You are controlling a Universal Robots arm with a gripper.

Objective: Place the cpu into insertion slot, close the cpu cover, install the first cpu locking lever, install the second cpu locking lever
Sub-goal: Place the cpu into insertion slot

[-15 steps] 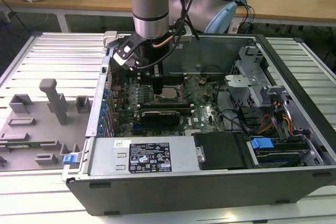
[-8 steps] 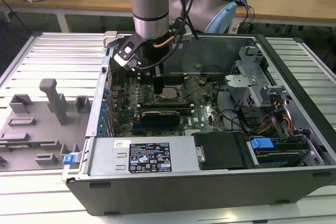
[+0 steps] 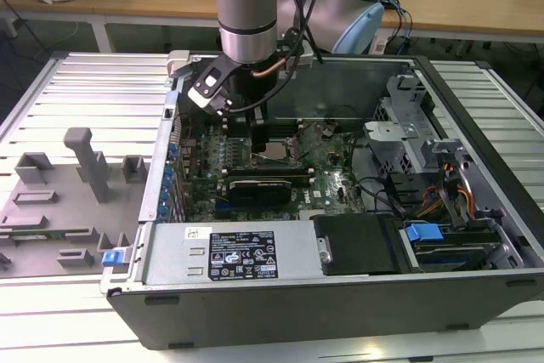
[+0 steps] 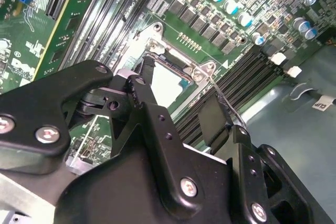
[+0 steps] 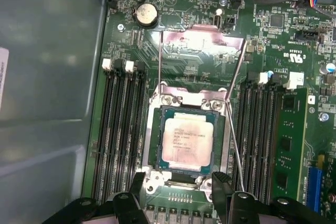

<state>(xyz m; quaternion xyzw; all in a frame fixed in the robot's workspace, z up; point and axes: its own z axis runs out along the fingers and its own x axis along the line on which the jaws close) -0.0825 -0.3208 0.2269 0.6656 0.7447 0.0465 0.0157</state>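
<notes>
Claw [image 5: 178, 188] spread and empty, fingertips [image 5: 137, 183] just short of the cpu [image 5: 186, 142] flat in the insertion slot [image 5: 155, 145].

Second wrist view: the cpu [image 4: 169, 83] is half hidden behind one finger [image 4: 153, 111]. First wrist view: the finger bases are cut off by the picture's edge.
</notes>
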